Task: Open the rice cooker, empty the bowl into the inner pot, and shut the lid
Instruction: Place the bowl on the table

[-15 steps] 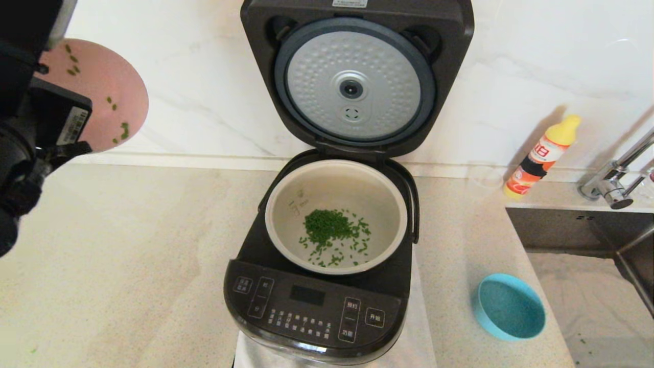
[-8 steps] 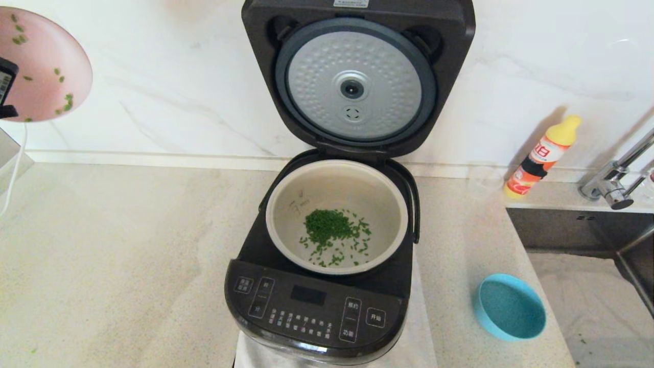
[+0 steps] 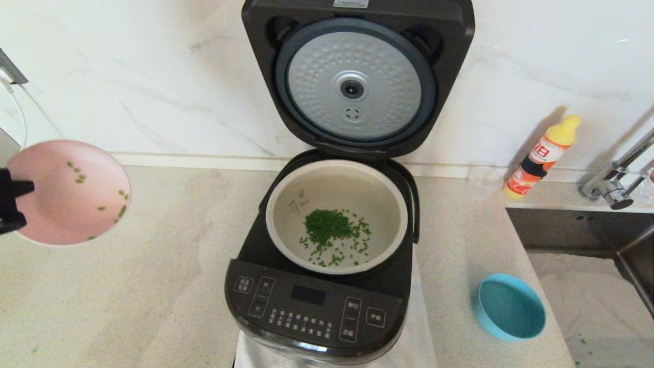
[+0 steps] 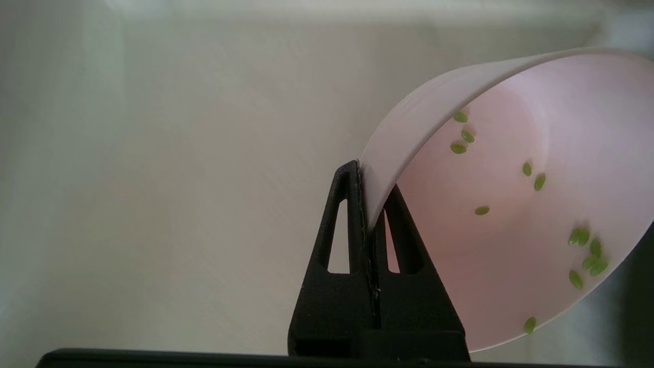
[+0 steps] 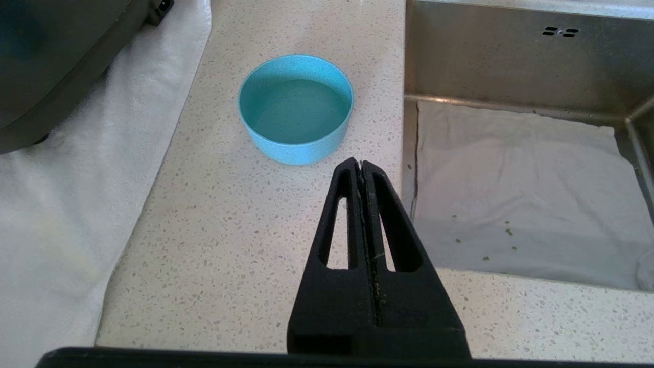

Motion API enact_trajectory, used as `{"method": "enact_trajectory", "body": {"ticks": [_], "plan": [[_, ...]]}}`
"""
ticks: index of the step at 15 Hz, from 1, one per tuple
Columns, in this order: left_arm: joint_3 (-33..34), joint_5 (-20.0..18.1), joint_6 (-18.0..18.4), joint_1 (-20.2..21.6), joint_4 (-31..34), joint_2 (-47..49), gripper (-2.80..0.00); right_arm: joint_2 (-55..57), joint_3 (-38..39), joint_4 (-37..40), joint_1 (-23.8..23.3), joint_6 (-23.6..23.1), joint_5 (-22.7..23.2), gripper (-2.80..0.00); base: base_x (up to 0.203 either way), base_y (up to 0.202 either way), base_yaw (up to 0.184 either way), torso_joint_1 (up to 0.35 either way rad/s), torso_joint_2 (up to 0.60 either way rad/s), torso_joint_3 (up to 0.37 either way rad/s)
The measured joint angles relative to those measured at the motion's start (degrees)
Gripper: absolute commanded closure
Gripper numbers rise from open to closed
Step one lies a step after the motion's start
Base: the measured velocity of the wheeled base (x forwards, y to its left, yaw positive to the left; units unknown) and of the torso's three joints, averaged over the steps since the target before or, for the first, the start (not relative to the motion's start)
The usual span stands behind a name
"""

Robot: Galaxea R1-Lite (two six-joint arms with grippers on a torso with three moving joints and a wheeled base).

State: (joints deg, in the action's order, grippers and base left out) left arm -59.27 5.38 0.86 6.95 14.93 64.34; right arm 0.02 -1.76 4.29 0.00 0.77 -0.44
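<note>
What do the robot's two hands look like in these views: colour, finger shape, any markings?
Both look alike. The left hand and right hand are matte black, each with two tapered, triangular fingers that have a slot-shaped cutout, rising from a black block base. No markings or cables show.

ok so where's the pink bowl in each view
Head view: pink bowl at the far left, over the counter, pinched by the left gripper.
Left wrist view: fills the right side, rim clamped in the shut gripper.
Right wrist view: not in it.
Shared landmark: green bits inside.

white chinese labels on rice cooker (image 3: 311, 312)
</note>
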Motion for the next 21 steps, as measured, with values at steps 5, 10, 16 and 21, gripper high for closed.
{"method": "enact_trajectory", "body": {"ticks": [5, 10, 16, 21], "plan": [[7.1, -8.7, -18.8, 6.5, 6.8, 6.0, 0.00, 0.0, 0.0, 0.0, 0.0, 0.0, 0.0, 0.00, 0.000, 0.000, 0.000, 0.000, 0.00, 0.000], [15.2, -9.0, -20.3, 12.2, -2.5, 18.0, 0.00, 0.0, 0.0, 0.0, 0.0, 0.0, 0.0, 0.00, 0.000, 0.000, 0.000, 0.000, 0.00, 0.000], [16.2, -12.0, -21.1, 13.7, -11.6, 32.2, 0.00, 0.0, 0.0, 0.0, 0.0, 0.0, 0.0, 0.00, 0.000, 0.000, 0.000, 0.000, 0.00, 0.000], [15.2, -13.8, -21.4, 13.8, -11.9, 36.8, 0.00, 0.0, 0.0, 0.0, 0.0, 0.0, 0.0, 0.00, 0.000, 0.000, 0.000, 0.000, 0.00, 0.000]]}}
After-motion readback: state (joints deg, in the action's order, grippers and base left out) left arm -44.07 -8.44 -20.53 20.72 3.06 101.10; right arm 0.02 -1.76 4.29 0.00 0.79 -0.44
